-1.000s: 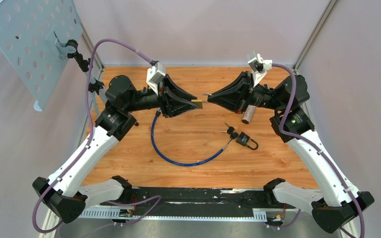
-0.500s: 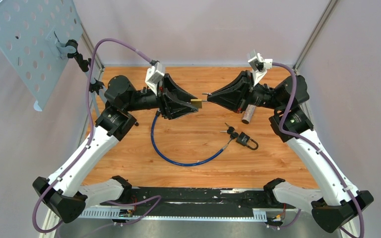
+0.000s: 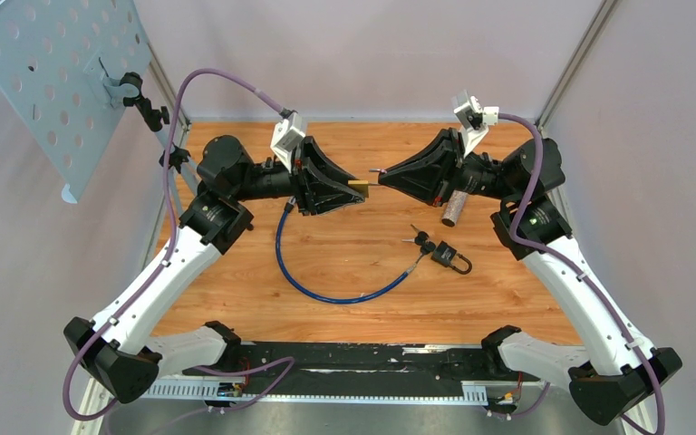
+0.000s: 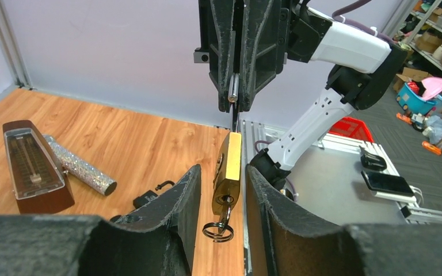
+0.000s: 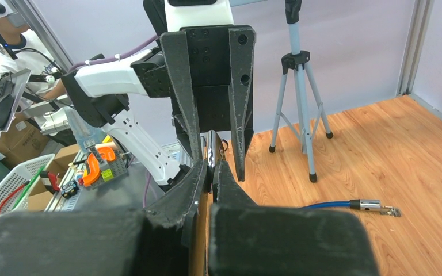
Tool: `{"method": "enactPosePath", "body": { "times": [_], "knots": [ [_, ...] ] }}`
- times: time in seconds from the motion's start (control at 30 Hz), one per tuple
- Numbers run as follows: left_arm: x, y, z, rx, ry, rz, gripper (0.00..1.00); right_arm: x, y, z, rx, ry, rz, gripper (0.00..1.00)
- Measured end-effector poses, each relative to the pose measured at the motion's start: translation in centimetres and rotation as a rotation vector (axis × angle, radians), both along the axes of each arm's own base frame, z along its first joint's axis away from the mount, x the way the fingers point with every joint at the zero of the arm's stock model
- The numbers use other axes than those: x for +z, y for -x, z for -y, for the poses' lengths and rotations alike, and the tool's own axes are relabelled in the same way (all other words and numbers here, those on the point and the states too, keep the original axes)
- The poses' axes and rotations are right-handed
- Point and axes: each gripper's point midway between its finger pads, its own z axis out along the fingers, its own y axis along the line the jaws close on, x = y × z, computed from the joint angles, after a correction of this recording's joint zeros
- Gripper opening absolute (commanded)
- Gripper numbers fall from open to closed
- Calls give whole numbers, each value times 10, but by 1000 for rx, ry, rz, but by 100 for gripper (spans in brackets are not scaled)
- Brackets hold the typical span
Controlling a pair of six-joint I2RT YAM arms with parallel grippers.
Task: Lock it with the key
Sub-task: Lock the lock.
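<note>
While both arms reach toward each other above the light wooden tabletop (image 3: pixel 494 299), the left end effector (image 3: pixel 353 188) has a rectangular brass padlock (image 4: pixel 228 167) edge-on between its two black fingers (image 4: pixel 178 195). Its jaws stand partly apart. The left wrist view shows a sliver of wood between the padlock and the finger on its left side, so I cannot tell whether the fingers clamp the padlock or only bracket it. A small steel key ring (image 4: pixel 217 231) hangs from the end of the padlock nearest this end effector's wrist. A long blue cable with metal ends (image 3: pixel 335 300) lies in a loop on the tabletop, under and behind the left end effector, toward the arm bases.

Just beyond the left fingertips, the far end of the padlock meets a slim silver metal rod (image 4: pixel 234 91). I cannot tell whether this rod is a key or the shackle. The right end effector (image 3: pixel 382 174) faces the left one tip to tip, and its jaws are pressed together on that rod.

A small black padlock (image 3: pixel 451 259) lies flat on the tabletop below the right end effector, with dark keys (image 3: pixel 420 241) just beside it. A glittery silver cylinder (image 3: pixel 454 208) rests under that arm's wrist, and a brown wooden metronome (image 4: pixel 34 169) stands next to it.
</note>
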Motion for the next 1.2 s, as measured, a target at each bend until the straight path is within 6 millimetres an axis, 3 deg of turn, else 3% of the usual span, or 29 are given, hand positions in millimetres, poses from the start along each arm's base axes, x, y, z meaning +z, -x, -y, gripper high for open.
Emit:
{"method": "enactPosePath", "body": {
  "times": [0.23, 0.37, 0.43, 0.53, 0.67, 0.7, 0.77, 0.83, 0.87, 1.03, 1.2],
  "knots": [
    [0, 0, 0, -1, -1, 1, 40, -6, -2, -1, 0, 6, -16, 0],
    [-1, -1, 1, 1, -3, 3, 34, -9, -6, -3, -3, 10, -31, 0],
    [-2, -2, 1, 0, -5, 2, 24, -10, -7, -3, -6, 10, -34, 0],
    [-4, -2, 2, -6, -9, 1, 1, -9, -7, -3, -7, 9, -34, 0],
    [-4, -2, 2, -7, -10, 4, 0, -10, -8, -3, -8, 9, -37, 0],
    [-4, -2, 2, -6, -10, 4, 0, -10, -8, -3, -9, 9, -38, 7],
    [-5, -3, 2, -2, -10, 4, 0, -10, -9, -3, -16, 8, -45, 41],
    [-7, -7, 2, 21, -17, -4, 0, -11, -13, -3, -34, 6, -58, 67],
    [-9, -10, 2, 39, -23, -8, 0, -12, -15, -3, -44, 6, -65, 73],
    [-18, -24, -2, 132, -53, -41, 0, -15, -31, 1, -146, 1, -77, 79],
    [-19, -30, -5, 176, -75, -72, 0, -10, -40, 11, -251, -8, -42, 68]
  ]
}}
